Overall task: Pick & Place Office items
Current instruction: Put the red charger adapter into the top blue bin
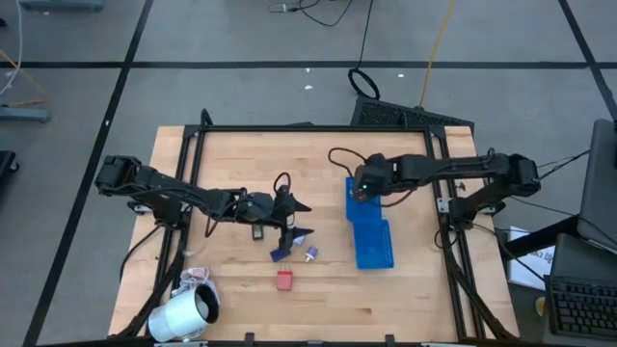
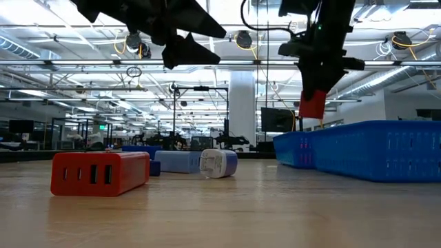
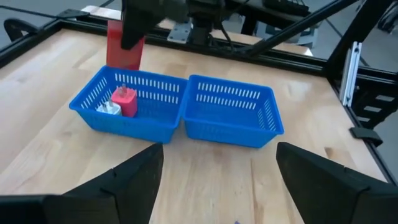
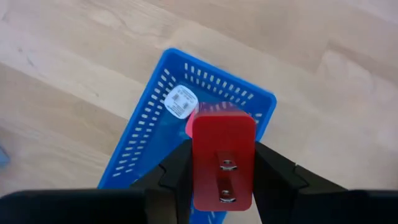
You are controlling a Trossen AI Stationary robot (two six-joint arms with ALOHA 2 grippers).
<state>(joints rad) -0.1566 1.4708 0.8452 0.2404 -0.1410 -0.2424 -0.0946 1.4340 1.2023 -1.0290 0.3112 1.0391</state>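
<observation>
My right gripper [image 1: 362,189] hangs over the far compartment of the blue tray [image 1: 378,253], shut on a red block [image 4: 222,158]. In that compartment lie a white piece [image 4: 180,101] and a red piece [image 3: 126,101]. My left gripper [image 3: 217,186] stands open near the table's middle with nothing between its fingers, pointing toward the tray. On the wood near it rest a red block with ports [image 2: 100,172], a dark blue piece [image 1: 280,255], a white and blue piece [image 2: 218,163] and a small black piece [image 1: 260,231]. My right gripper pinches the red block by its two long sides [image 4: 199,168] between the two fingers. The fingers come from above, pointing steeply down. The block's lower end [image 2: 311,107] sticks out below the fingertips, clear of the tray, with two metal studs on its upper face.
A big white roll [image 1: 183,313] lies at the table's near left corner. The tray's near compartment [image 3: 231,115] holds nothing that shows. Bare wood stretches along the near edge and the far left. A black frame [image 1: 289,128] runs along the far edge.
</observation>
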